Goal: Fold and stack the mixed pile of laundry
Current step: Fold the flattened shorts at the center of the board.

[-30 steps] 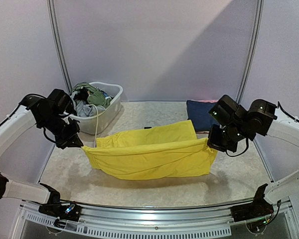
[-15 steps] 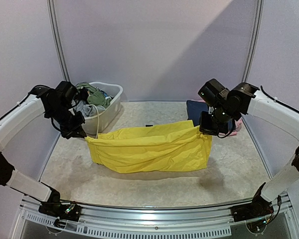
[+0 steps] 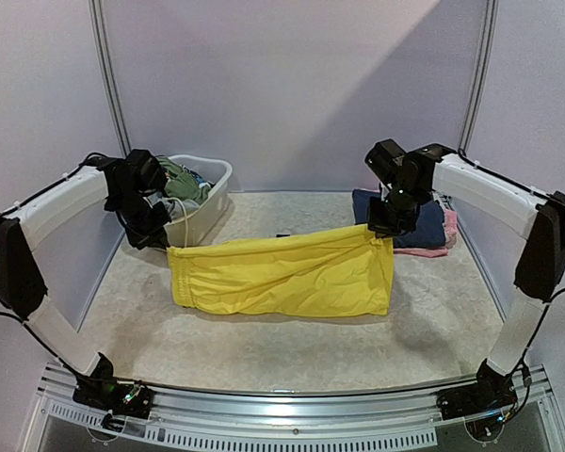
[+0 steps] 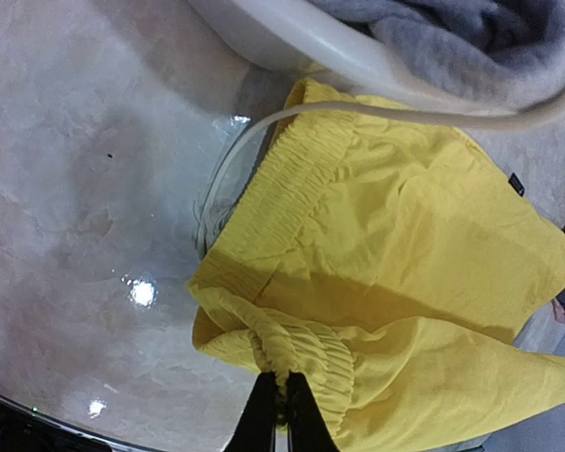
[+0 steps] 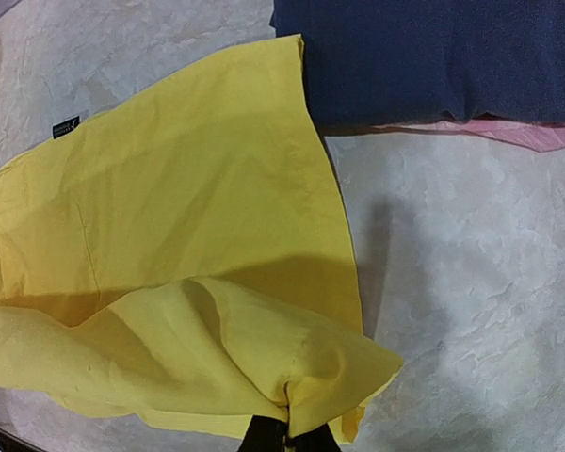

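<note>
Pinching the gathered elastic edge of the yellow garment, the left end effector was clenched on the cloth, its fingers pressed together with only fabric between them (the left wrist view showed this best). The right end effector was likewise clamped shut on the garment's opposite corner, a fold of yellow bunched at its fingertips. Between the two the garment stretched across the middle of the surface, its upper edge lifted and its lower part lying on the marbled top.

Just behind the left end effector stood the white tub, touching or nearly touching the garment's left end. It held the rest of the laundry pile: a grey piece spilling over the rim, a green one and darker cloth behind it. A white cord trailed from the tub side over the yellow fabric.

Beside the right end effector — at the far right of the surface — lay a folded navy piece on top of a pink one.
</note>
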`<state>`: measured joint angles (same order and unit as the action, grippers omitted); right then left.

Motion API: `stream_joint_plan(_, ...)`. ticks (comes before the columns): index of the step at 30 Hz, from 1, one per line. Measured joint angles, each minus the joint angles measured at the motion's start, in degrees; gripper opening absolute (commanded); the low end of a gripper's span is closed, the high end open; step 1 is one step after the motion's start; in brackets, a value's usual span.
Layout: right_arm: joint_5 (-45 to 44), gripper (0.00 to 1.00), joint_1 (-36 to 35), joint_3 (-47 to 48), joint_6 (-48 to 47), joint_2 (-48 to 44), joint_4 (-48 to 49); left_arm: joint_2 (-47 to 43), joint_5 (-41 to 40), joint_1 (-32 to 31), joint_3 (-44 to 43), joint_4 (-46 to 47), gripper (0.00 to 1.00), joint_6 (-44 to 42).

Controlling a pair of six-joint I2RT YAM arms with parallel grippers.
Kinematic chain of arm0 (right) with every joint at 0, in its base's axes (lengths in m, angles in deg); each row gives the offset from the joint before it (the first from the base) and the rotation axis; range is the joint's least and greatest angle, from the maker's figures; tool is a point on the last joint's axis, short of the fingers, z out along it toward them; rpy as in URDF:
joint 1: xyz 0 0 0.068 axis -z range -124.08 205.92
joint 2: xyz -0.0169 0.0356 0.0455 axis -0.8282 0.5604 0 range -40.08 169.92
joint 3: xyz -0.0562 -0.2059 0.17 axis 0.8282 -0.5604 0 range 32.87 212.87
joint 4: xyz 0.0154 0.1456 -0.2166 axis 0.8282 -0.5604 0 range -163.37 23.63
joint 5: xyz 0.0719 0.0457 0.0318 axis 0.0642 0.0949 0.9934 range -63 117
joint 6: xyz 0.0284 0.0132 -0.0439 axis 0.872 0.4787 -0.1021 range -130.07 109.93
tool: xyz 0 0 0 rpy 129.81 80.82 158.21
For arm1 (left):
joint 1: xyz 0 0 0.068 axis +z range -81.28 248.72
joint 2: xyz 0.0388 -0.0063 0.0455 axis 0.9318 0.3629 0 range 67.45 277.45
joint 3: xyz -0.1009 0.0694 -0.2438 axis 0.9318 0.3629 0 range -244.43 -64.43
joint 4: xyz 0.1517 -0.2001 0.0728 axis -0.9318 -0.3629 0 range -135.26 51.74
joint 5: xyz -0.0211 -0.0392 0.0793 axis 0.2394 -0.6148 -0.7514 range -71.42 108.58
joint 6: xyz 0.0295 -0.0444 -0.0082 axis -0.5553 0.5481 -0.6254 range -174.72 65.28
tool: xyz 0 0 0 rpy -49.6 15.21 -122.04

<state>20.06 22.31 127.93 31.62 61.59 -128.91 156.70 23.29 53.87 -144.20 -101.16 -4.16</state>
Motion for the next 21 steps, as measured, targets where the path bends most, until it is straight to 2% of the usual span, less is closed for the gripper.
stream_joint_plan(7,0.28,0.0,0.59,6.82,-3.98,9.14,0.0,6.1,-1.49,0.68,-1.64,3.3,0.0,0.02)
stream_joint_plan(15,0.31,0.0,2.99,9.29,-4.9,14.08,-0.15,9.88,-2.16,0.72,-4.0,6.54,0.01,0.02)
stream_joint_plan(18,0.52,0.0,3.69,9.29,-4.57,15.15,-0.48,10.88,-1.77,0.72,-4.24,7.78,0.27,0.09)
stream_joint_plan(20,0.94,0.06,4.07,9.31,-4.37,15.82,-0.46,11.06,-1.55,0.72,-4.42,8.48,0.59,-0.5)
stream_joint_plan(21,1.18,0.1,4.22,9.35,-4.22,16.24,-0.48,10.95,-1.55,0.72,-4.5,8.94,0.69,-0.48)
